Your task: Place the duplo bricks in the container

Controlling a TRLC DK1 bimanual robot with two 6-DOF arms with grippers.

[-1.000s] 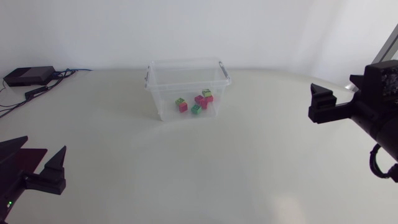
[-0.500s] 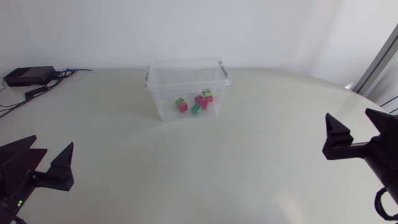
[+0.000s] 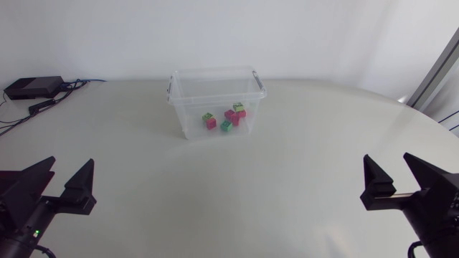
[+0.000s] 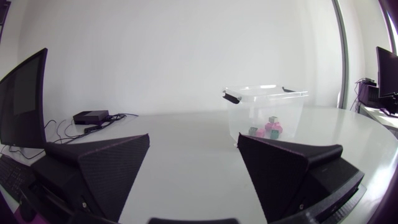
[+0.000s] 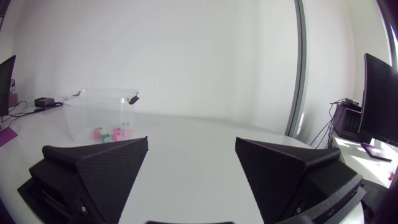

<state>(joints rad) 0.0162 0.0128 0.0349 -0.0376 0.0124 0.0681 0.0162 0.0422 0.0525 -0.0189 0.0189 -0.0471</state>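
A clear plastic container (image 3: 188, 92) with grey clip handles stands at the back middle of the table. Several pink and green duplo bricks (image 3: 226, 118) lie inside it on its floor. The left wrist view shows the container (image 4: 249, 102) and the bricks (image 4: 268, 129) far ahead of the fingers; in the right wrist view the container (image 5: 81, 109) and bricks (image 5: 112, 134) are also far ahead. My left gripper (image 3: 56, 188) sits open and empty at the near left corner. My right gripper (image 3: 398, 183) sits open and empty at the near right.
A small black box (image 3: 32, 87) with cables (image 3: 54, 100) lies at the far left corner of the table. White tabletop (image 3: 229, 186) stretches between the two grippers and the container.
My right arm has drawn back from the middle right of the table, down to the near right edge. My left gripper has shifted slightly right. The bricks and container have stayed put.
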